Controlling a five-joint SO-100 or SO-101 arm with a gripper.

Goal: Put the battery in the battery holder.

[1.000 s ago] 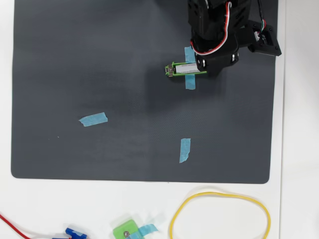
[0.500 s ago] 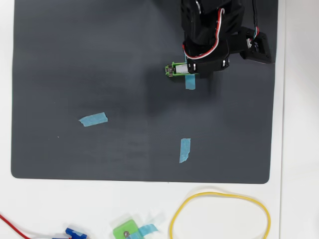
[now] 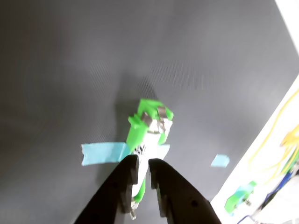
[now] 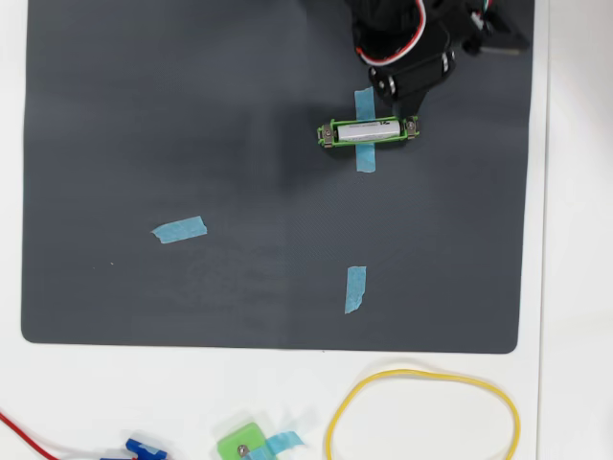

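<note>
The white battery (image 4: pixel 369 131) lies lengthwise inside the bright-green battery holder (image 4: pixel 345 142), which sits across a blue tape strip (image 4: pixel 365 158) on the dark mat. In the wrist view the holder (image 3: pixel 149 109) stands on end from the camera's angle, with the battery (image 3: pixel 150 140) in it. My gripper (image 3: pixel 143 161) hovers over the holder's near end with its black fingers a narrow gap apart and nothing between them. In the overhead view the gripper (image 4: pixel 407 86) is at the holder's upper edge, by its right end.
The dark mat (image 4: pixel 144 115) lies on a white table. Two more blue tape strips (image 4: pixel 179 229) (image 4: pixel 355 288) are on it. Off the mat's near edge are a small squarish green piece (image 4: pixel 241 445), a yellow loop (image 4: pixel 421 374) and loose wires.
</note>
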